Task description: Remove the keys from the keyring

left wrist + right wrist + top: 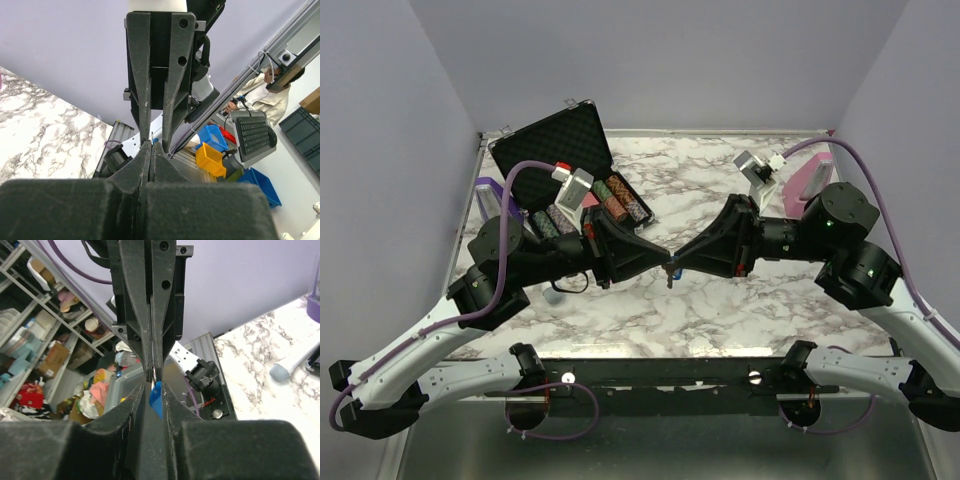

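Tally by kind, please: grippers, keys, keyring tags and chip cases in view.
Black two-finger grippers: 2 (left gripper, right gripper)
Tiny silver metal key: 1
Blue oval plastic keyring tag: 1
Open black poker chip case: 1
Total: 5

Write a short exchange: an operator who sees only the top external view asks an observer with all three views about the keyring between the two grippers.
Operator: Is the left gripper shut on the keyring?
Observer: Yes; its wrist view shows the fingers closed on the thin metal ring.
Operator: And the blue tag?
Observer: In the right wrist view it sits in the gap between the fingers of the right gripper, which stand apart.
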Controlling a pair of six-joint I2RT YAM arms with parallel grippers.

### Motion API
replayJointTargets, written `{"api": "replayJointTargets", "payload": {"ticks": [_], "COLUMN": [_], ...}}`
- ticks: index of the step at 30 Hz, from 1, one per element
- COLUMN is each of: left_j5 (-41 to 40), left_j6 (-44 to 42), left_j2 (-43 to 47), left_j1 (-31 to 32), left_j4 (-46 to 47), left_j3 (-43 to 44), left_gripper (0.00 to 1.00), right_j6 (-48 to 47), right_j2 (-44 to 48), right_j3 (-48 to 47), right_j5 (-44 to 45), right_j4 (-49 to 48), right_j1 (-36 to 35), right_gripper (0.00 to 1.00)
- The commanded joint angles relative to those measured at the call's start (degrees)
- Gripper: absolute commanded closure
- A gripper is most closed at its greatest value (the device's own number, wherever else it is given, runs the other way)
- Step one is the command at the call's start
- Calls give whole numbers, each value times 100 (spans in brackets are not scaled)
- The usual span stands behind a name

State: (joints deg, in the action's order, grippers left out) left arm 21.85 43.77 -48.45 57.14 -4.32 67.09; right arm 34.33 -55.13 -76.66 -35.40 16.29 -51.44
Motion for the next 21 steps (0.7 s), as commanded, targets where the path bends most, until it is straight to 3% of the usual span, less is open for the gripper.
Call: {"api": "replayJointTargets", "payload": {"ticks": [1,4,8,9,12,14,18,21], "left_j5": [-145,-146,-163,-172,-294,-426,-515,-515], "left_j6": [26,9,0,0,-52,-88,35,167], "left_j2": [11,11,-7,2,63,203,493,661], "left_j1": [69,60,69,69,69,69,69,69], "left_j4": [142,142,142,133,28,-51,211,405], "left_j3": [-73,-73,-56,-47,-38,-55,-424,-749], "left_gripper": [100,100,100,92,49,32,30,37], "right_j6": [83,92,83,83,65,57,74,83], "right_j2": [-50,-59,-24,-6,38,64,161,187], "right_j3": [64,99,125,125,125,134,178,204], "right_j5": [-72,-81,-46,-20,59,112,235,331], "right_j4": [-276,-267,-250,-241,-188,-144,-135,-153], "right_j1": [-42,-42,-42,-42,-50,-42,-42,-42], "right_gripper": [83,99,99,99,99,99,99,99]}}
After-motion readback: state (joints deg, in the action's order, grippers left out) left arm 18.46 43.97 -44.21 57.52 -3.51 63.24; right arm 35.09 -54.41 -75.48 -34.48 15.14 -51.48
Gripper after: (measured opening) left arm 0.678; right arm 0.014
